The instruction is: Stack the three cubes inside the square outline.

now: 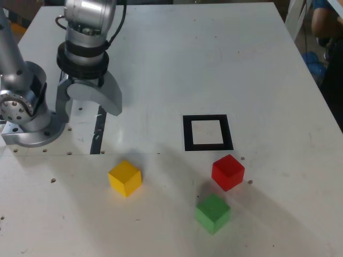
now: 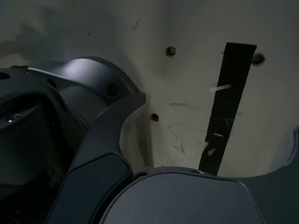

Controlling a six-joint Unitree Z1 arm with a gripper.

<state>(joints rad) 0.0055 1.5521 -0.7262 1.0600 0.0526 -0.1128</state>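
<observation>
The gripper (image 1: 88, 104) hangs over the white table (image 1: 177, 59) at the exterior view's left, next to the arm's grey base (image 1: 27, 115), with its 2 jaws spread wide and nothing between them. Just beside it, toward the exterior view's right, a narrow black strip (image 1: 98, 134) lies flat on the table; in the wrist view the same strip (image 2: 224, 109) runs close past the lower jaw, with small screw holes around it.

All 3 cubes sit well apart from the gripper, on the near part of the table. The yellow cube (image 1: 125, 178) is the nearest to it, below and slightly to the exterior view's right of the jaws. The red cube (image 1: 228, 172) lies much farther to that side, and the green cube (image 1: 212, 212) rests just beside the red one (closer to the camera, not touching it). No cube stands on another.

The square outline (image 1: 208, 132), a thick black frame with a white centre, lies flat well to the exterior view's right of the gripper, beyond the red cube, and holds nothing inside it. A person (image 1: 327, 32) shows partly at the table's far right edge
</observation>
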